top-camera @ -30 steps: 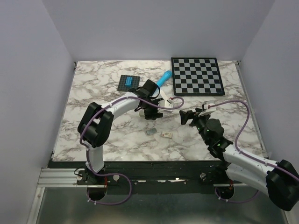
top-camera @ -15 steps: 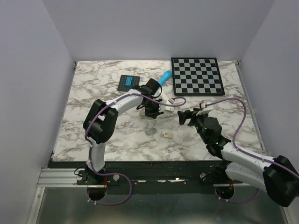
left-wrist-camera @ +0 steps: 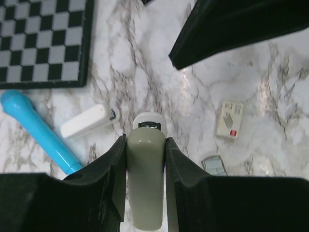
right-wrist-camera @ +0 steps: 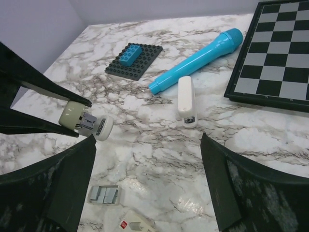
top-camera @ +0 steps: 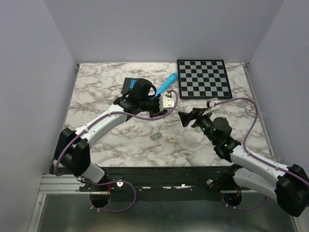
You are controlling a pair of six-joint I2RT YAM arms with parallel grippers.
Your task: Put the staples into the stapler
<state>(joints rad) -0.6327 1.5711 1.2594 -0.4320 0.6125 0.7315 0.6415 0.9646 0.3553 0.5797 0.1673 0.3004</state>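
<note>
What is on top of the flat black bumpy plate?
A small blue plastic building brick sits on the black studded baseplate, near the middle. The studs beneath it are covered.

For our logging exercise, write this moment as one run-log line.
left end effector: shut on stapler, held above table | right end effector: open, empty | staples: lying on table, not loaded

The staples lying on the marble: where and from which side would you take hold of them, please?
I'd come from straight above and close the right pincer across the shorter width of the staples: the block lies flat and low, apart from the small box.
</note>
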